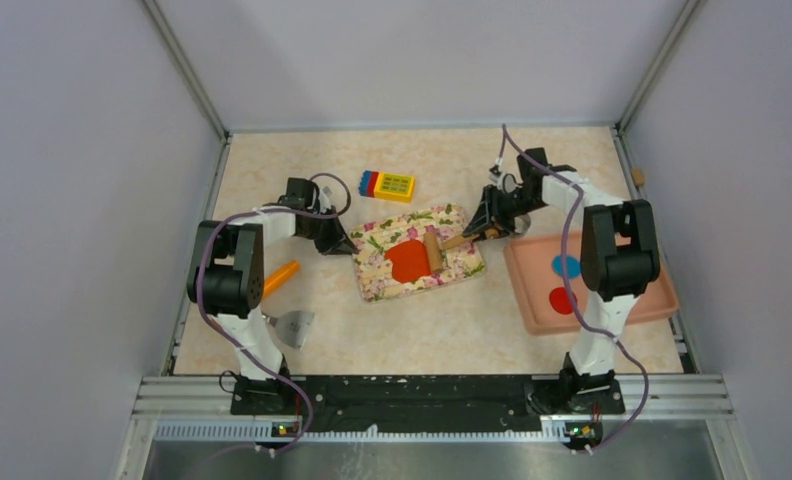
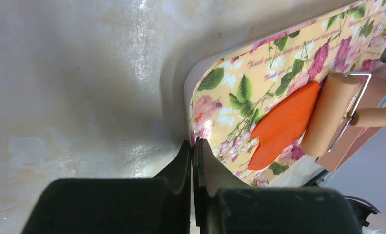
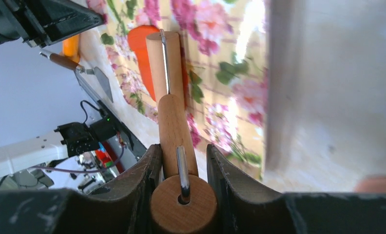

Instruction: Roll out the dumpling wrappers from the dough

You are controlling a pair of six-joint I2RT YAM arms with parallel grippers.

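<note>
The red-orange dough [image 1: 408,260] lies flattened on a floral board [image 1: 452,215] at the table's middle. A wooden rolling pin [image 1: 433,250] rests on the dough's right edge, and my right gripper [image 1: 487,230] is shut on its handle. In the right wrist view the handle sits between the fingers [image 3: 183,148], with the roller [image 3: 162,63] over the dough [image 3: 140,44]. My left gripper [image 1: 337,240] is shut, its tips [image 2: 194,144] at the board's left edge [image 2: 240,87], apart from the dough [image 2: 283,124]. One flat red dumpling wrapper [image 1: 562,300] lies on the pink tray [image 1: 622,300].
A blue disc [image 1: 566,266] also lies on the tray. An orange carrot toy [image 1: 282,277] and a metal scraper [image 1: 292,325] sit by the left arm. A yellow, blue and red block [image 1: 388,184] stands behind the board. Walls close in on three sides.
</note>
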